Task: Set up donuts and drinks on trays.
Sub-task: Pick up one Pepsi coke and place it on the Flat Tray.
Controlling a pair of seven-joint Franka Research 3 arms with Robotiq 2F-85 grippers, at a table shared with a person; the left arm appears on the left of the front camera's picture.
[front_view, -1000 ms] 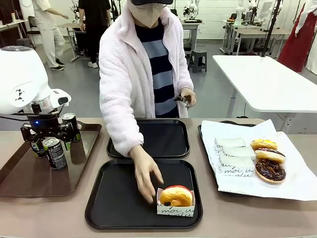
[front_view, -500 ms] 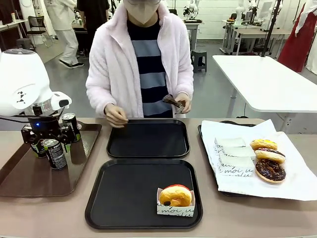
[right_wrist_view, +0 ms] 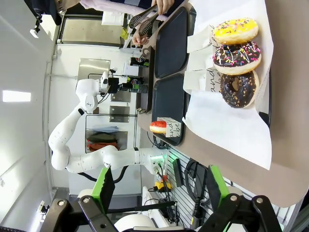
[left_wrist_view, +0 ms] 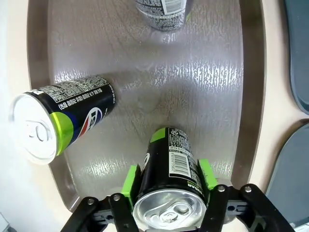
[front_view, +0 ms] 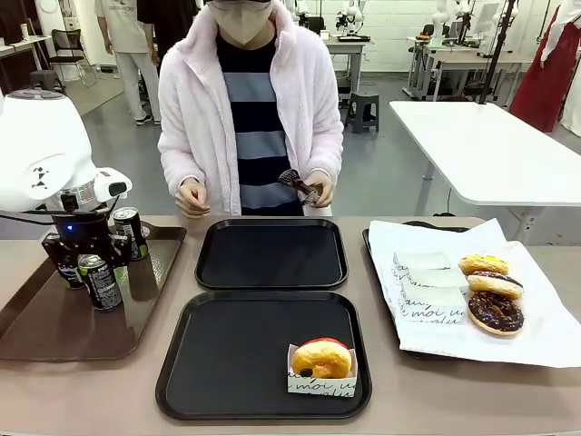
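Left gripper (left_wrist_view: pixel 168 180) was clenched on an upright can (left_wrist_view: pixel 170 152) near the middle of the brown tray (left_wrist_view: pixel 203 96). A second can (left_wrist_view: pixel 67 118) and a third can (left_wrist_view: pixel 161 9) stood apart from it. Right gripper (right_wrist_view: pixel 161 186) hung released, its fingers spread around nothing. One donut (front_view: pixel 322 359) in its sleeve sat at the near right corner of the near black tray (front_view: pixel 227 363).

Front overview; wrist views sharing trays (front_view: pixel 271 259)

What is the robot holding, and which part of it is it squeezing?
The left gripper grips a dark can by its sides, just below the silver top. The right gripper holds nothing.
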